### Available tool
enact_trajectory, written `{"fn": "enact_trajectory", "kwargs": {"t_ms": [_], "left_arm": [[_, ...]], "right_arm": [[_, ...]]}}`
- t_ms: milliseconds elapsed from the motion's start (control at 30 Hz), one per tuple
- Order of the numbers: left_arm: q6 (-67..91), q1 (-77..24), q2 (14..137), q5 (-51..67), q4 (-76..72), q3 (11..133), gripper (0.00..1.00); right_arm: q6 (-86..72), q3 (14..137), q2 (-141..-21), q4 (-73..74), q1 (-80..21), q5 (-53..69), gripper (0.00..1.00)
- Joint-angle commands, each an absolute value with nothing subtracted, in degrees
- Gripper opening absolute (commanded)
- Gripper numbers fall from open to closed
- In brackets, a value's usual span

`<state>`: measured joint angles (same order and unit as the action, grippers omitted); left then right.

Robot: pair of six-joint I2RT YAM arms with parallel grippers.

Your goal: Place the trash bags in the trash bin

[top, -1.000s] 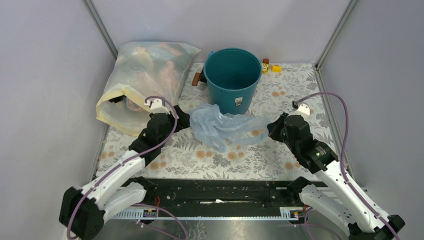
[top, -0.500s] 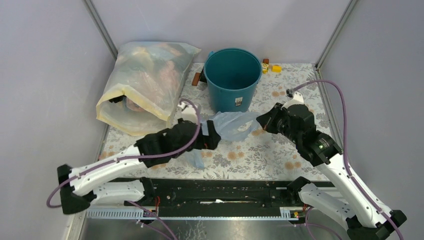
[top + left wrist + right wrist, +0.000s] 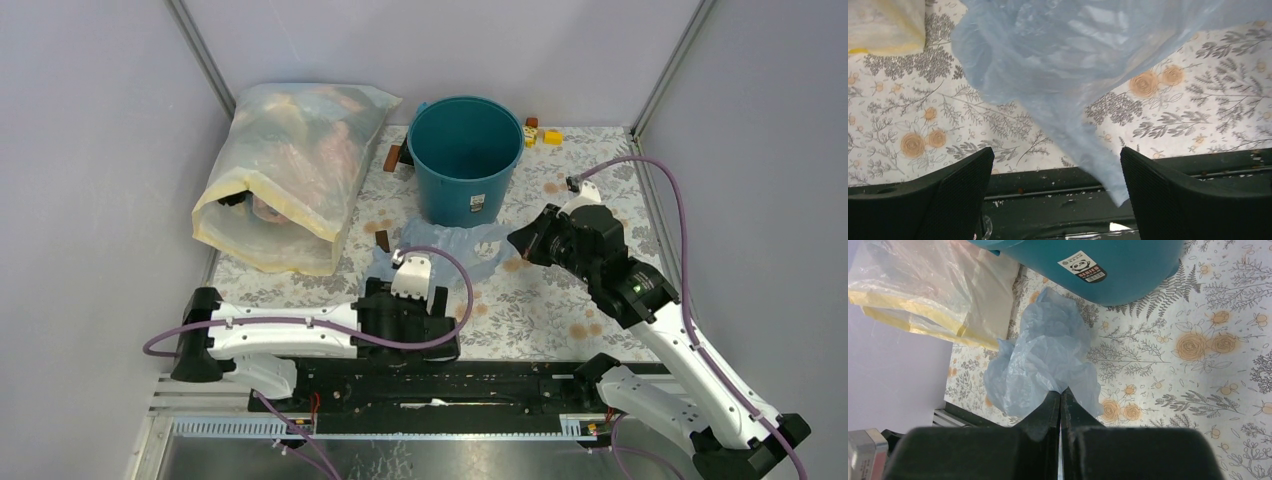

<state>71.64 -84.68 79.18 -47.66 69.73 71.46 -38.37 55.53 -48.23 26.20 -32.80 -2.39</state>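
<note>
blue, teal, floral
pale blue trash bag [image 3: 1048, 360]; teal bin [image 3: 440, 195] with white label [image 3: 1083, 267]; tablecloth [image 3: 560, 310] white with grey ferns, orange roses; yellowish clear sack [image 3: 300, 150].

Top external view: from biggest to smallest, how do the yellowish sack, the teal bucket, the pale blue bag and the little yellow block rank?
1. yellowish sack
2. teal bucket
3. pale blue bag, crumpled and partly hidden, so less sure
4. yellow block

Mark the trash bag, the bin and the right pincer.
trash bag [image 3: 1048, 355]: right wrist view, crumpled middle.
bin [image 3: 445, 200]: top external view, outer front wall.
right pincer [image 3: 1060, 392]: right wrist view, between its shut fingertips.
</note>
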Motion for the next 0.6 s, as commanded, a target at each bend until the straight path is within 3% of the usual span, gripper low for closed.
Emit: {"fn": "enact_trajectory", "kwargs": {"t_ms": [0,333,567], "left_arm": [[80.57,-88.3,78.06,-49.59,72.81,68.42,0.99],[76.29,-90.09,65.66,-39.99,30.89,43.41,0.99],[74.11,-90.09,71.67,-41.02,25.42,44.38,0.99]], "right_arm": [[-37.54,54.71,-46.95,24.25,-33.04,-2.85,0.0],[-37.89,52.6,-46.93,23.22,-33.03,-0.86,0.0],[-37.84,51.94,-46.87,23.24,-33.0,-1.54,0.0]]}}
